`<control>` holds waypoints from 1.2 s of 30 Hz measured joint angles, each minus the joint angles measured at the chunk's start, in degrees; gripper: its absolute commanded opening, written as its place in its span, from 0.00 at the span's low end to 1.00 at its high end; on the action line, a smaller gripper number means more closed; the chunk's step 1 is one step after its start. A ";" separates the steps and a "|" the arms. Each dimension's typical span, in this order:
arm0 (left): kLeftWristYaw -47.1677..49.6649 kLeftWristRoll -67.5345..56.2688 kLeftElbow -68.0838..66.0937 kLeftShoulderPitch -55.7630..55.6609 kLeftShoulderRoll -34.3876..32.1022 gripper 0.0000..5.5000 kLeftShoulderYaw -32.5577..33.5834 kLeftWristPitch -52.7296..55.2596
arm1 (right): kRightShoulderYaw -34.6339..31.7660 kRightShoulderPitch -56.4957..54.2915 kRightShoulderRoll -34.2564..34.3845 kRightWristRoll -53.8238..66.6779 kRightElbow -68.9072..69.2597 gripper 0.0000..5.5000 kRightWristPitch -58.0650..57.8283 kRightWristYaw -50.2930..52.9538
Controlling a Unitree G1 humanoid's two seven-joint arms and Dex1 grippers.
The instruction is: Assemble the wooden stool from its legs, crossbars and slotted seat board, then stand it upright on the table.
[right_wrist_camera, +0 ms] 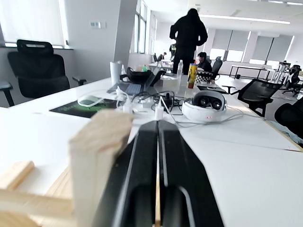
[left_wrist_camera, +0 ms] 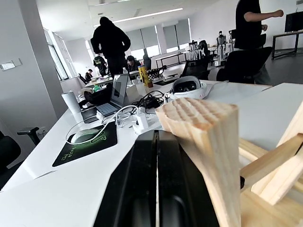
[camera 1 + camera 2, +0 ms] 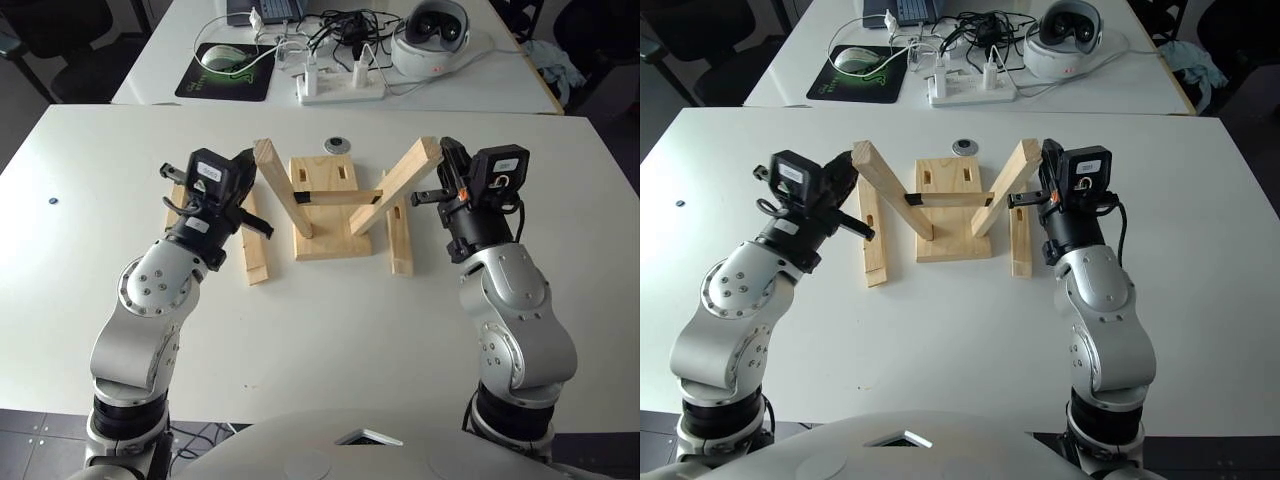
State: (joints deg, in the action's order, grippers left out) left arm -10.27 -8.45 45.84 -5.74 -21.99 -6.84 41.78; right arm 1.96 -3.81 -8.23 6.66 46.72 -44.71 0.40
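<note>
Starting on the left: the left gripper [image 3: 243, 172] sits against the top end of the left raised leg [image 3: 285, 195], on its outer side. The jaws are shut, not clamped on that end but just propping it. Right below it, the first loose leg [image 3: 255, 262] lies flat on the table [image 3: 100, 180].

The left raised leg slants down and inward, and its foot seems to rest on the seat board [image 3: 330, 240], which lies flat in the middle (two slots show near its far end). A crossbar [image 3: 340, 197] spans level between the two raised legs, so the whole thing reads as a splayed V.

The right raised leg [image 3: 395, 190] mirrors the first, with its top end out by the right gripper [image 3: 447, 175]. Same story there, the jaws are shut, not clamped on the leg. The second loose leg [image 3: 402, 250] lies flat just beside the board's right edge.

What the next move hangs on, I'd say: each raised leg lies inward of its own gripper, with its long axis tipped outward at the top. So the tops probably need swinging toward each other. Each arm is nearest its own leg.
</note>
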 measured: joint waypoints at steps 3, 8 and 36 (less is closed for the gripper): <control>-0.59 1.38 -0.24 -0.81 -2.10 0.00 -2.28 2.27 | 0.32 -0.10 -0.07 -0.62 -0.03 0.00 -1.34 0.00; -0.96 1.82 -2.48 -0.25 -3.11 0.00 2.50 3.44 | 1.01 -0.09 1.10 1.64 -0.17 0.00 -3.13 -1.55; -7.19 7.03 -4.44 -2.70 -8.92 0.00 -4.62 5.65 | 3.87 1.02 -1.15 1.22 -0.44 0.00 -10.47 -3.21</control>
State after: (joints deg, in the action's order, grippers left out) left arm -17.45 -1.42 41.40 -8.43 -30.92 -11.46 47.43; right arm 5.83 -2.79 -9.38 7.88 46.28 -55.18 -2.81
